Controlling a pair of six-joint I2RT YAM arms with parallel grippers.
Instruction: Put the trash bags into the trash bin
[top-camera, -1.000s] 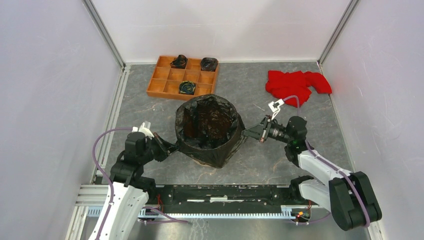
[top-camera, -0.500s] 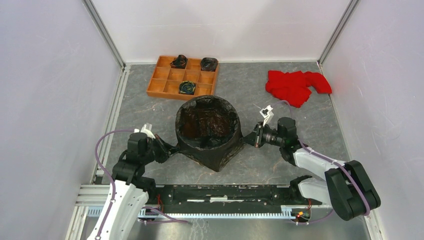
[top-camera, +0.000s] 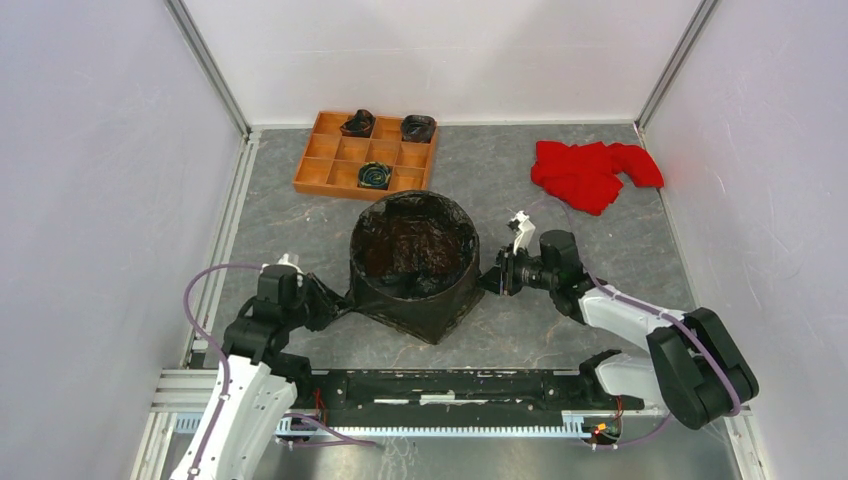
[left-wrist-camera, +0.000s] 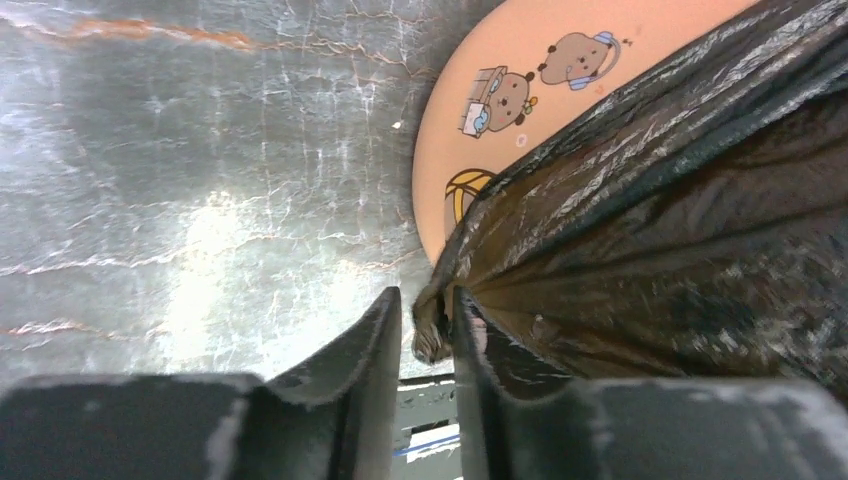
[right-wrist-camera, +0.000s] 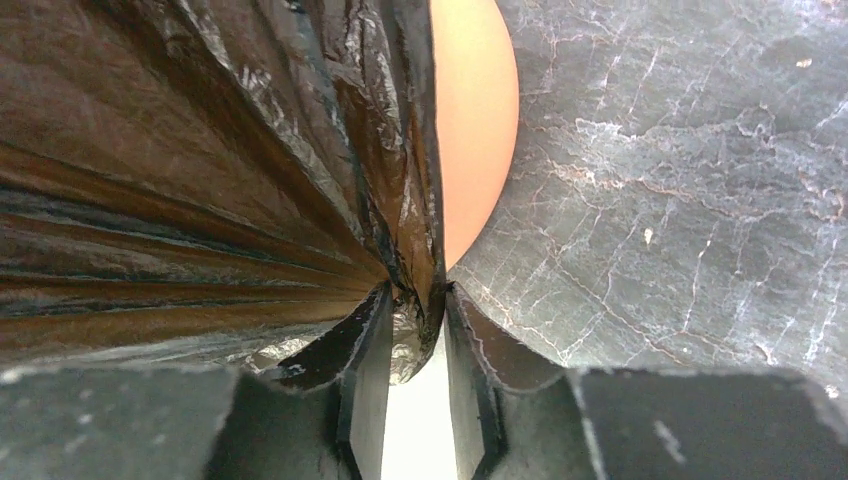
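Trash bag (top-camera: 412, 255) lining bin (left-wrist-camera: 500, 60), bundles (top-camera: 375, 175) in tray (top-camera: 322, 150)

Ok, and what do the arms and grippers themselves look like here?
Both arms match: the left arm and right arm have white links between bulky black joint housings, with a lilac cable looping alongside each. A small white bracket sits on each wrist. The left gripper and right gripper have two dark matte fingers tapering to thin tips. No markings visible.
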